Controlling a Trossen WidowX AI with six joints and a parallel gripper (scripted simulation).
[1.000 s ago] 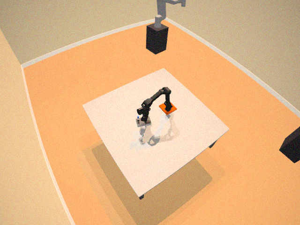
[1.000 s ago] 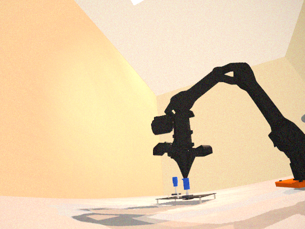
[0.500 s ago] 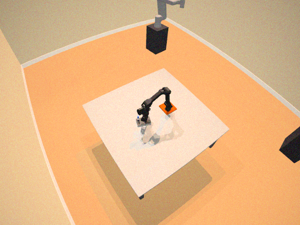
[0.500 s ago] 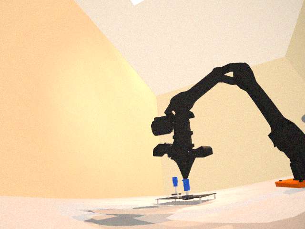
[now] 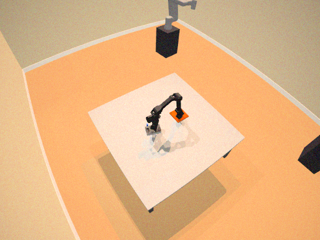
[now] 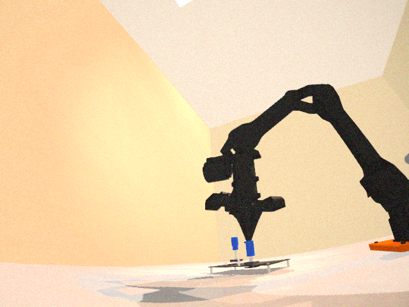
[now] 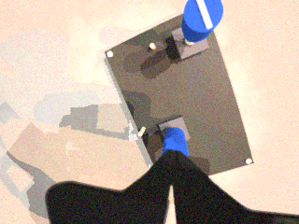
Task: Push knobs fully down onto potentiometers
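Note:
The circuit board (image 5: 157,131) (image 6: 278,261) (image 7: 210,103) stands on short white legs on the table. One blue knob (image 6: 249,248) (image 7: 175,140) is directly under my gripper (image 6: 248,240) (image 7: 173,155); a short piece of white shaft shows below it. My gripper is shut and empty, pointing down, its tips at the top of this knob. The knob's top is hidden by the fingers in the wrist view. The other blue knob (image 5: 147,124) (image 6: 234,243) (image 7: 201,23) stands high on its shaft, with a long piece of white shaft showing above its potentiometer (image 7: 198,50).
The arm's orange base plate (image 5: 183,118) (image 6: 386,245) is on the table (image 5: 165,180), to the right of the board. The second knob stands upright close beside the gripper. A small white post (image 7: 152,46) rises from the board near its edge.

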